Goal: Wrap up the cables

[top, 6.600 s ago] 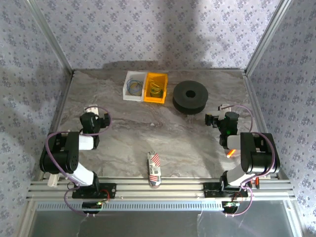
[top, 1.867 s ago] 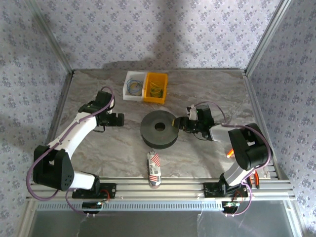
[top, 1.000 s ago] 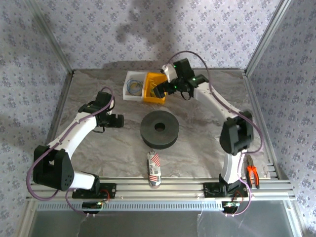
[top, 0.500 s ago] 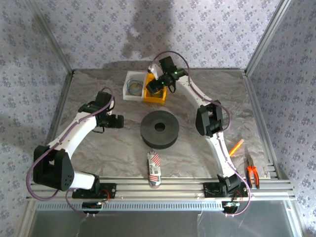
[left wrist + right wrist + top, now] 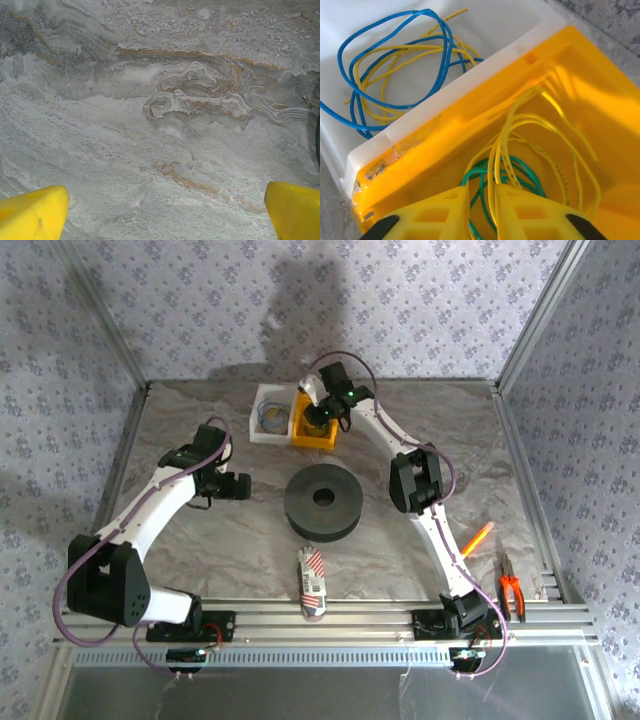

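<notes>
Yellow wire (image 5: 502, 150) lies looped inside the yellow bin (image 5: 445, 130) | right tool (image 5: 482, 210) low in that bin, jaws narrow astride the strands, pinch not discernible | left tool (image 5: 165, 210) spread wide, near-left of bin | step: grasping wire; next: likely pinch one strand, lift clear.

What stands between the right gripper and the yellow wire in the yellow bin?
Nothing visible blocks it. The right gripper sits inside the yellow bin, jaws narrowly apart, with yellow wire strands running between them. A green wire is tangled among those strands there, so it may get caught in the same grab.
</notes>
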You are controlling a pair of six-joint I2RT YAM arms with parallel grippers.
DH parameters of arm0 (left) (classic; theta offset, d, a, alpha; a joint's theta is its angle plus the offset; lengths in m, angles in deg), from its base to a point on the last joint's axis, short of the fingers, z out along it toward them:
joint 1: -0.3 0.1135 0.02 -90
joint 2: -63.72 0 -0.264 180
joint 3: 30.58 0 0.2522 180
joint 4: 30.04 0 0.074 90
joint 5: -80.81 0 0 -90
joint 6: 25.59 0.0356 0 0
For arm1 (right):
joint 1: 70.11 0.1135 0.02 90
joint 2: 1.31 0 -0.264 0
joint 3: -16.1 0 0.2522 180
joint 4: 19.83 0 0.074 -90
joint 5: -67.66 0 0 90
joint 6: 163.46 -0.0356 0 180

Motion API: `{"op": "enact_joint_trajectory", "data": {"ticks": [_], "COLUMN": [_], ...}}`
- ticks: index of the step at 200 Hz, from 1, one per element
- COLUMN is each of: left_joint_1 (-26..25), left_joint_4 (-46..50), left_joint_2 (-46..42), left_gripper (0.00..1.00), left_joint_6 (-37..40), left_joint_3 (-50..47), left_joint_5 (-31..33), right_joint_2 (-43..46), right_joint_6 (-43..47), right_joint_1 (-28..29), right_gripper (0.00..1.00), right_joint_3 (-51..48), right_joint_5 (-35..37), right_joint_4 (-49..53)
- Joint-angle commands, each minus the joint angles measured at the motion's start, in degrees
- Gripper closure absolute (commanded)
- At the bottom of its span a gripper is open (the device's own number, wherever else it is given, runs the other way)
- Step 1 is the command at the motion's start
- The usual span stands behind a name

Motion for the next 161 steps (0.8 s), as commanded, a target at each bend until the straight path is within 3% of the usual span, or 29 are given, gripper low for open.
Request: {"op": "enact_joint_trajectory", "data": {"ticks": [1,29,156,161], "left_joint_1": [-0.34,-0.32,-0.32,-0.32], "left_joint_4": [2.25,2.27,1.36,1.39], "left_joint_2": [-1.62,-1.52,-2.48,-2.56], "left_gripper": [0.00,0.00,0.00,0.00], "left_joint_6": [0.91,0.83,0.47,0.43], "left_joint_3": [2.32,2.56,1.63,1.56], "left_joint_5": [-0.78,-1.21,-1.96,-2.04], "right_joint_2": [0.38,2.09,11.48,11.13], "right_joint_6": [0.58,1.58,4.60,4.43], "right_joint_1": [0.03,0.27,0.54,0.40], "right_gripper": [0.87,1.00,1.00,0.94], "right_joint_3": [1.91,1.89,-1.81,-1.59], "right_joint_5": [1.65,2.43,3.85,3.22], "right_joint_4": [-0.95,-0.98,-1.21,-0.88]}}
